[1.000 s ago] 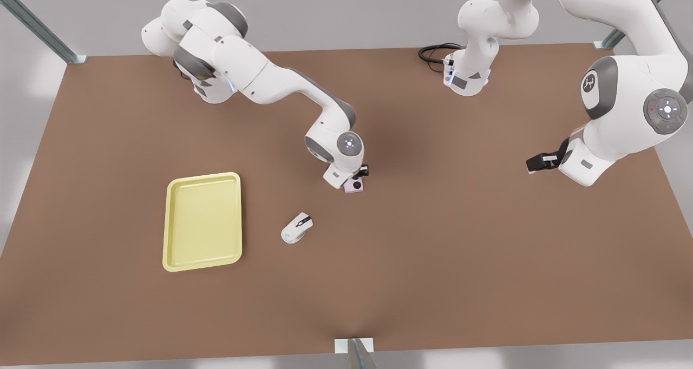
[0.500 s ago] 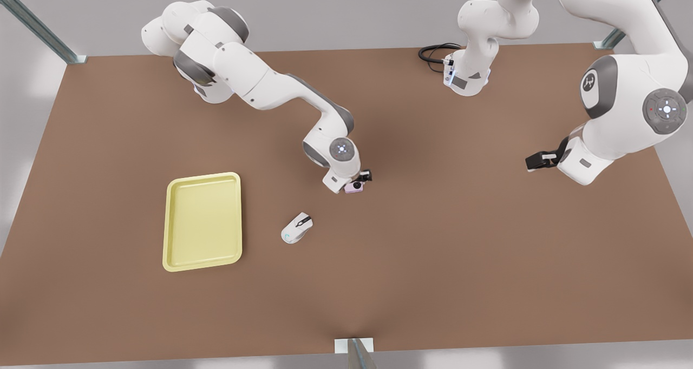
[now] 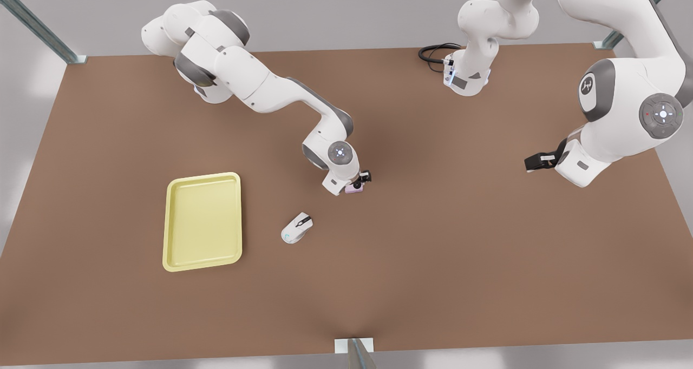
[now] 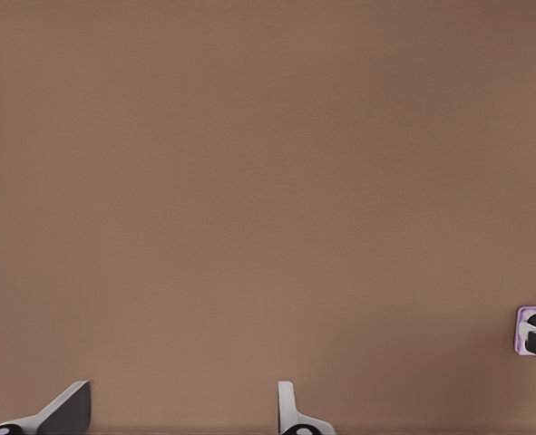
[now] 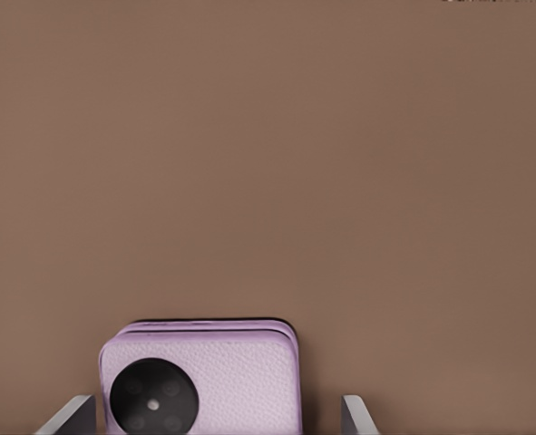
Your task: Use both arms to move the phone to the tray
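Two fingertips of the right gripper point(image 5: 218, 417) straddle the phone point(image 5: 204, 376), spread and not yet pinching, on the table point(image 3: 433, 239) mid-scene. Farther off, the left gripper point(image 3: 533, 163) waits, spread. Its goal, the tray point(image 3: 169, 223), lies toward the front view's left.

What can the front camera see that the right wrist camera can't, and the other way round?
Front view: the yellow tray, the white mouse, both arms, and the left gripper waiting open at the front view's right. Right wrist view: the phone with its black camera circle close up, between the open fingers of the right gripper. Both: the phone and the brown table.
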### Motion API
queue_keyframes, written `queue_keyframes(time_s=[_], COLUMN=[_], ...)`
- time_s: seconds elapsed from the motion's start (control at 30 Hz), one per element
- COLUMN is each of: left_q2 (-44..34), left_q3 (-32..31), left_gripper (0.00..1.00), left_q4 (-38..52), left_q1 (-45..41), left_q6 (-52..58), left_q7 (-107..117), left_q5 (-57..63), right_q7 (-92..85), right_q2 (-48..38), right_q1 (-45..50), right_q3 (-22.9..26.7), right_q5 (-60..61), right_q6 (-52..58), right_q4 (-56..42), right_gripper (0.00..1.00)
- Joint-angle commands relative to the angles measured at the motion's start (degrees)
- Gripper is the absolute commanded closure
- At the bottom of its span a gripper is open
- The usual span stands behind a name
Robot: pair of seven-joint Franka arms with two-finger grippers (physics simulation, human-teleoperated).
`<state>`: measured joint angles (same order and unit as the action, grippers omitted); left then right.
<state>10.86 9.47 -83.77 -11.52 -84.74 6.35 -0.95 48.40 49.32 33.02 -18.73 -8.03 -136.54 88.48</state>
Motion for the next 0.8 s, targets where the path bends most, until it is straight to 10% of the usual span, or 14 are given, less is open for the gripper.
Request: queue_keyframes(time_s=[0.0,0.77], left_q2=[-0.13,-0.31], left_q3=[0.02,0.02], left_gripper=[0.00,0.00], left_q4=[0.10,0.10], left_q1=[0.00,0.00], left_q6=[0.10,0.10], left_q7=[-0.20,-0.11], left_q5=[0.07,0.07], right_q7=[-3.49,-5.16], right_q2=[-0.01,2.63], right_q1=[0.11,2.31], right_q3=[0.01,0.27], right_q5=[-0.15,-7.62], right_q6=[-0.04,6.46], right_q4=[-0.06,-4.98], right_gripper=[0.00,0.06])
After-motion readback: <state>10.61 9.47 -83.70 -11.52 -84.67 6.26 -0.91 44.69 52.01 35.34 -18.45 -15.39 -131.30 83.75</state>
